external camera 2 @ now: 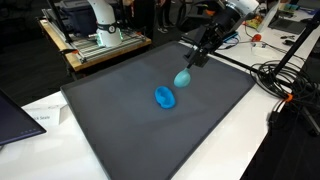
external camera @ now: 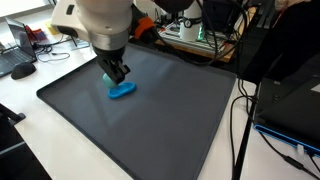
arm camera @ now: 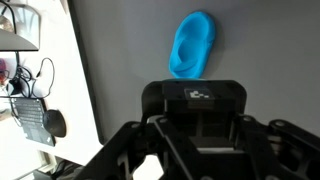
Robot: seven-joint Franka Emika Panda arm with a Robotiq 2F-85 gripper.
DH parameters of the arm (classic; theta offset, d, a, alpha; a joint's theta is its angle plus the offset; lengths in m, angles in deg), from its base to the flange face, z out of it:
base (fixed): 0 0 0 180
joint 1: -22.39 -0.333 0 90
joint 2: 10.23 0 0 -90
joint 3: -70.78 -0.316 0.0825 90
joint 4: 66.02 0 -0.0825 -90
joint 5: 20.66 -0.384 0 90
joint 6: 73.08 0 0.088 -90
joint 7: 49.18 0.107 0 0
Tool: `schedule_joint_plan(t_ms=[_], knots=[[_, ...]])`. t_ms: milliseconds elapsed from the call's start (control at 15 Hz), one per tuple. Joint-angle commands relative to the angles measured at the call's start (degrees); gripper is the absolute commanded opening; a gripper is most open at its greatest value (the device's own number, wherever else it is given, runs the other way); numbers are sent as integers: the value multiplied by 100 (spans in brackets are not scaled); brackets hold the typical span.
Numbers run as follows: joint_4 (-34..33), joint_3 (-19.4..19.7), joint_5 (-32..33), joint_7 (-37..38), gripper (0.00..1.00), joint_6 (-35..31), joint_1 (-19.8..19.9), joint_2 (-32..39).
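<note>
My white arm [external camera: 100, 25] comes down from above with the wrist tipped slightly. My claw [external camera: 118, 74] hangs well above a dark grey mat [external camera: 180, 115], fingertips pointing at the surface. In that exterior view a blue piece [external camera: 122, 91] lies flat on the mat, below the tips.

In an exterior view, a paler teal shape [external camera 2: 183, 77] sits right at my fingertips. Here the blue piece [external camera 2: 165, 97] lies a little apart from it, nearer the mat's middle.

The wrist view shows only the blue piece [arm camera: 193, 45], on the mat ahead of my claw's black housing. It is bright, smooth and curved like an ear, with a raised rim.

My fingers are pinching the teal shape.
</note>
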State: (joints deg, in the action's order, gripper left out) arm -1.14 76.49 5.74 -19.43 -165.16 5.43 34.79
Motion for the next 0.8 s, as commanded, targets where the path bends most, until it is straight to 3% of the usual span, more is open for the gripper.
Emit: schedule_joint_plan(t_ms=[0, 733], knots=[[-1009, 251, 277, 166, 22, 555, -285, 731], [-2473, 785, 830, 144, 22, 1166, -781, 2151]])
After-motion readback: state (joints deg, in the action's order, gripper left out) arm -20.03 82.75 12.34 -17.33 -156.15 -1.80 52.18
